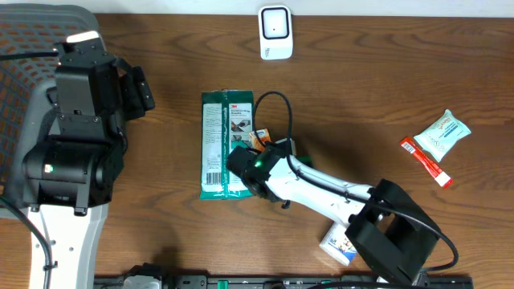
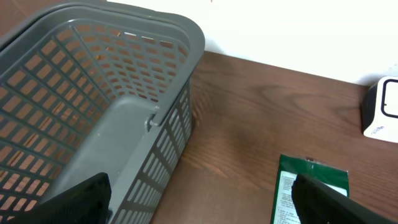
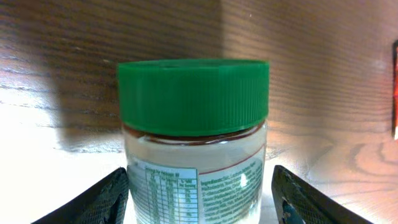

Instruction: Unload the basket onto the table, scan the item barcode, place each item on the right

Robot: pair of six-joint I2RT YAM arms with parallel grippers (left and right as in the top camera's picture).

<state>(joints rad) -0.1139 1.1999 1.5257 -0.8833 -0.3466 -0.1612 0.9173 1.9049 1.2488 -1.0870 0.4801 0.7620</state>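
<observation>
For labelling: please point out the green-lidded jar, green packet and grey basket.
green-lidded jar [image 3: 193, 96], right wrist view, lid.
green packet [image 1: 215, 136], overhead view, left half.
grey basket [image 2: 194, 43], left wrist view, rim.

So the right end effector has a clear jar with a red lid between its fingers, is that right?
Not quite: the ribbed screw lid is green, not red. The right wrist view shows the clear jar lying on its side between the fingers of the right end effector.
</observation>
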